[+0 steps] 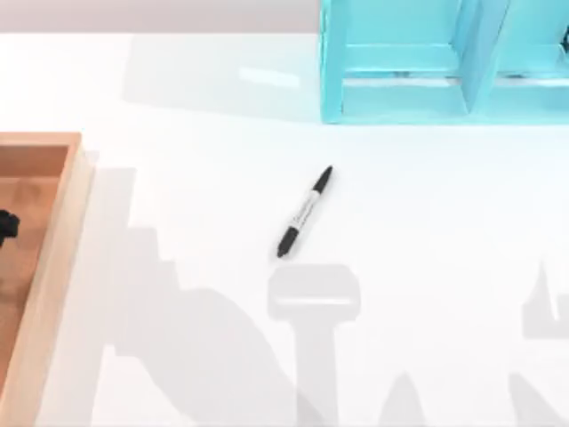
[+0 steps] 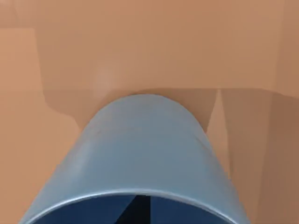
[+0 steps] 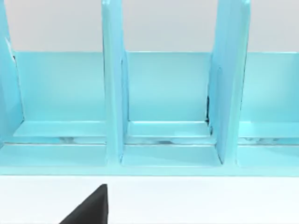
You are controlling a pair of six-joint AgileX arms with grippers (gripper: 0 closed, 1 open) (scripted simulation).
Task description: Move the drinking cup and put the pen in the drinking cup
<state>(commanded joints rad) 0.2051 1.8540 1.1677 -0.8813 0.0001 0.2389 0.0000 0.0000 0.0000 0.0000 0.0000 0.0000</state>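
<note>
turquoise shelf unit (image 1: 444,62) far right of counter (image 1: 222,116) | wooden tray (image 1: 40,267) at left edge | drinking cup (image 2: 140,154) over tray wood, close under left wrist camera; hand grip: cannot tell; risk: slipping or tipping in transfer | pen (image 1: 305,212) flat mid-counter, long axis diagonal, one black end toward shelf; may roll

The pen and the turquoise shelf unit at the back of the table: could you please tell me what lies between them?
Nothing: in the top view, the stretch from the pen up to the turquoise shelf unit is bare white table.
</note>
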